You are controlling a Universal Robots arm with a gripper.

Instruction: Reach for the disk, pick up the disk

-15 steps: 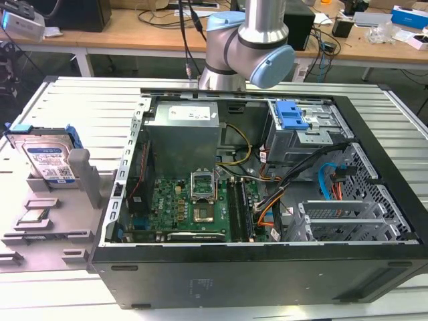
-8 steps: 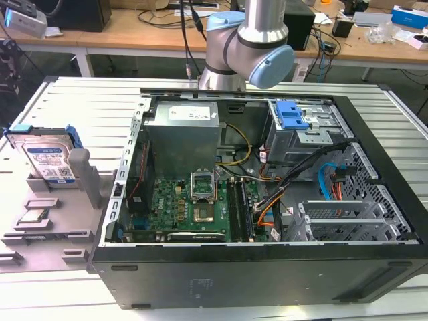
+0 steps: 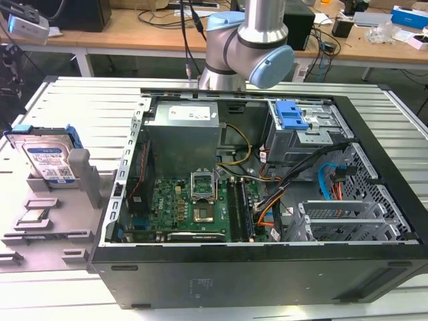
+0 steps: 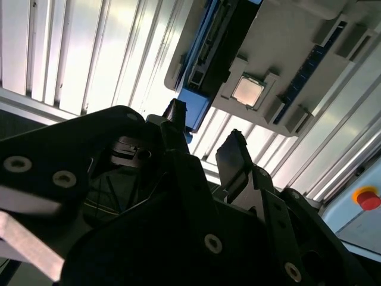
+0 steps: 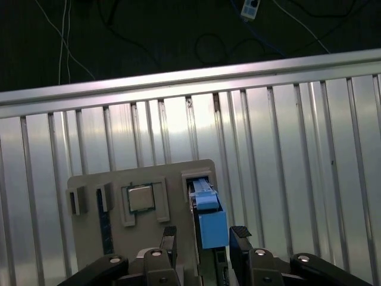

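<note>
Hovering directly over the disk (image 5: 206, 202) with the gripper (image 5: 205, 232) released and spread wide, nothing grasped. One finger (image 5: 169, 238) sits on each side of the disk's blue rail. In the first wrist view a thin gap shows on both sides, so the pads look clear of it. The disk stands on edge in a slot of the grey fixture plate (image 5: 89, 180), and its white-and-blue label face shows in the exterior view. The plate lies on the ribbed aluminium table (image 3: 80, 107) at the exterior view's left, right beside the open PC case (image 3: 267, 274). A CPU chip (image 5: 141, 198) sits in a pocket of the same plate, just beside the disk slot. In the exterior view the arm's base joint (image 3: 247, 53) stands behind the case. A red button (image 4: 368, 198) shows in the second wrist view.
</note>
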